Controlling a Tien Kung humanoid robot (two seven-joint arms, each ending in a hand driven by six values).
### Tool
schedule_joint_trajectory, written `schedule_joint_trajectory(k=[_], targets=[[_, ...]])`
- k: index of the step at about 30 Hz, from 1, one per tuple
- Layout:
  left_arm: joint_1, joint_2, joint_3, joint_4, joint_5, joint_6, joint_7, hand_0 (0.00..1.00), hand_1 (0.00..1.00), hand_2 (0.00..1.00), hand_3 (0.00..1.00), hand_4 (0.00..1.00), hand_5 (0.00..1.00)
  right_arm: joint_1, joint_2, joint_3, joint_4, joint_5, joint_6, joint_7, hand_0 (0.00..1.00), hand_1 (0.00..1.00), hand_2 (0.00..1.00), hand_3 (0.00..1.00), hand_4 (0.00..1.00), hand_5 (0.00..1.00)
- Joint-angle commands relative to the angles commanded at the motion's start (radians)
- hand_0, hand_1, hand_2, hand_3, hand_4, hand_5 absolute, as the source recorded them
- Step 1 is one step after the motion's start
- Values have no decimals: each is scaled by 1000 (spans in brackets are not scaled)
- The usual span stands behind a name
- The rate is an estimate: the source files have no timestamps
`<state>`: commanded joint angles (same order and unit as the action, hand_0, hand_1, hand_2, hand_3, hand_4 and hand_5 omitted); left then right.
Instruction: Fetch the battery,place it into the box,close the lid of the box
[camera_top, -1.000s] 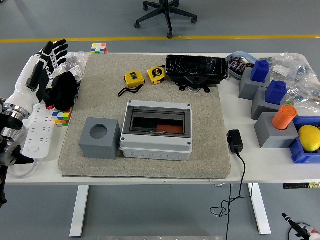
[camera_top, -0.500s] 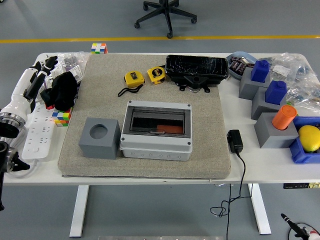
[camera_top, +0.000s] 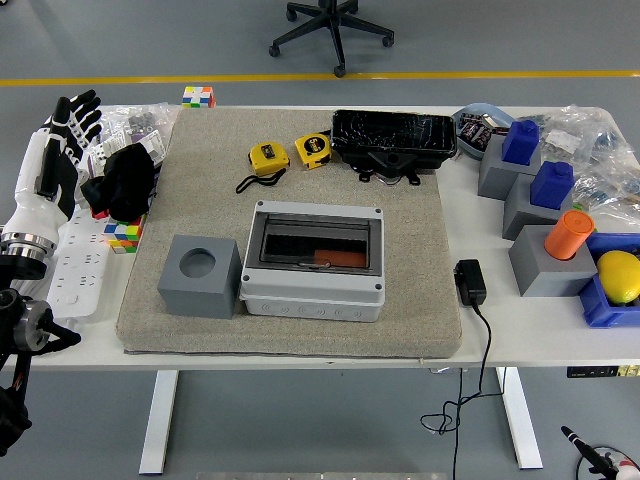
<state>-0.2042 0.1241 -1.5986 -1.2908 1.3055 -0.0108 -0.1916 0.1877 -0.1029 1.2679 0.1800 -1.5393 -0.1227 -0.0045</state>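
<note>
White surface edge nearest, with a grey mat laid on it. Near the mat's front, a grey cube with a round hole is seen touching the left side of the grey box; the box lid appears shut, tinted window on top, and an orange item, likely the battery, is seen through it inside the box. At the left edge the left hand is raised over a white power strip, fingers spread, nothing held, well apart from the box. Right hand seen at the bottom right corner, off the table. Farther back: two yellow tape measures, a black tray. Risk judged: lid may not be fully latched, which cannot be told; the black cloth or strip could be swept by the arm.
</note>
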Motion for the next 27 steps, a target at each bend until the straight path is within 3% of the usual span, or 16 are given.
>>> schedule_joint_trajectory(k=[1,2,7,8,13,14,27], targets=[[0,0,-3,0,21,1,3,869,892,863,830,998,998,0,0,0,0,0,0,0,884,862,835,884,998,998],[1,0,-5,-1,41,1,5,967,987,929,882,998,679,0,0,1,0,-1,0,0,885,862,835,883,998,998],[2,-1,-7,-4,130,-7,16,967,987,929,882,998,679,0,-1,5,0,-3,0,-1,885,862,835,883,998,998],[2,-1,-6,-4,134,-12,19,998,998,988,938,998,629,0,0,5,0,-4,0,-1,885,863,834,884,998,998],[1,-2,1,3,94,-28,25,998,998,988,938,998,629,2,0,1,0,2,0,2,885,863,834,884,998,998],[1,-3,1,6,77,-28,26,998,998,997,952,998,998,2,0,5,0,1,1,2,885,862,835,884,998,998],[5,-5,12,6,53,-12,34,998,998,970,918,998,998,-7,2,8,0,11,-4,20,885,862,834,884,998,998]])
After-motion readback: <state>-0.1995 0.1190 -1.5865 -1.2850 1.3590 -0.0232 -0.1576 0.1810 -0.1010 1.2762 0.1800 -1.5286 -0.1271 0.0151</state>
